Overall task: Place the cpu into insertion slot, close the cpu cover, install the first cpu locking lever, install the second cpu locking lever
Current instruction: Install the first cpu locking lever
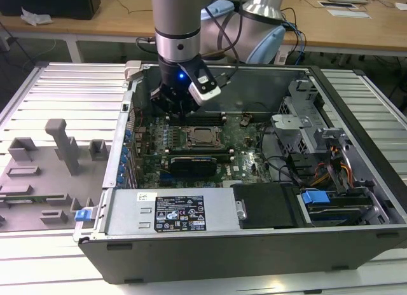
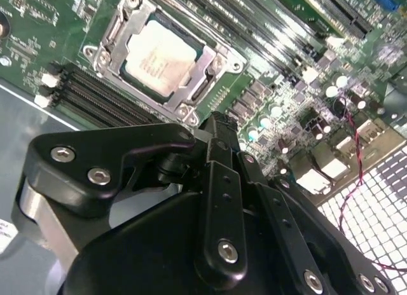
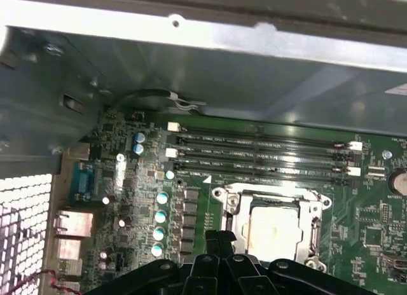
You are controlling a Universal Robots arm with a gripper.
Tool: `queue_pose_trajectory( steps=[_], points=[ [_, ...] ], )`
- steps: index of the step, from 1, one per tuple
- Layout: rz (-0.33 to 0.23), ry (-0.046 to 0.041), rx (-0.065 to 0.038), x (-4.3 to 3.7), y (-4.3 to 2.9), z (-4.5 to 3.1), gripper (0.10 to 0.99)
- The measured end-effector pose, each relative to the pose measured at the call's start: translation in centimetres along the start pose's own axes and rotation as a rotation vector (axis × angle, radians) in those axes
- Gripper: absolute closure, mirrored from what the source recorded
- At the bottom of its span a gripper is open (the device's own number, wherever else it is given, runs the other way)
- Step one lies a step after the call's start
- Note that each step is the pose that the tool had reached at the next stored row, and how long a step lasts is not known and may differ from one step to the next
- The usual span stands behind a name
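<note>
The cpu (image 1: 205,137) lies flat in the insertion slot (image 1: 189,137) on the green board, its pale metal top facing up. In both wrist views the cpu (image 2: 162,56) (image 3: 273,228) sits inside the silver cpu cover (image 2: 197,72) (image 3: 313,209), which lies down around it as a frame. My gripper (image 1: 170,112) hangs just beyond the socket's corner toward the exterior view's left and rear, a little above the board. Its black fingertips (image 2: 216,123) (image 3: 219,236) are pressed together with nothing between them. I cannot make out how the locking levers stand.
Long memory slots (image 3: 261,155) run behind the socket. A black expansion card (image 1: 191,163) lies in front of it. The case's rear wall (image 3: 191,72) is close to the gripper. A drive cage (image 1: 318,142) and cables fill the exterior view's right; grey fixture blocks (image 1: 57,142) stand outside the case.
</note>
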State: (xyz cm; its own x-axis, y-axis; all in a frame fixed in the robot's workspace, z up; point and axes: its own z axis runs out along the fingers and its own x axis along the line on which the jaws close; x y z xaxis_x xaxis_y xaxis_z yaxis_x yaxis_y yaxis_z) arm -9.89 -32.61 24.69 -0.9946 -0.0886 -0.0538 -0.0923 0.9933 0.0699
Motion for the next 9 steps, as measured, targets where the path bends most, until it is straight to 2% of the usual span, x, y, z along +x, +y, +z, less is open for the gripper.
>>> queue_pose_trajectory(
  steps=[1,2,4,6,7,9],
  points=[
    [0.0,-0.0006,-0.007,0.1,0.01,0.0,0.98],
    [0.001,-0.0024,-0.027,0.21,0.02,0.0,0.98],
    [0.002,-0.0048,-0.051,0.33,0.02,0.0,0.98],
    [0.004,-0.0076,-0.082,0.48,0.03,-0.01,0.98],
    [0.005,-0.0099,-0.106,0.61,0.03,-0.01,0.98],
    [0.006,-0.0117,-0.126,0.77,0.05,-0.01,0.98]
  ],
)
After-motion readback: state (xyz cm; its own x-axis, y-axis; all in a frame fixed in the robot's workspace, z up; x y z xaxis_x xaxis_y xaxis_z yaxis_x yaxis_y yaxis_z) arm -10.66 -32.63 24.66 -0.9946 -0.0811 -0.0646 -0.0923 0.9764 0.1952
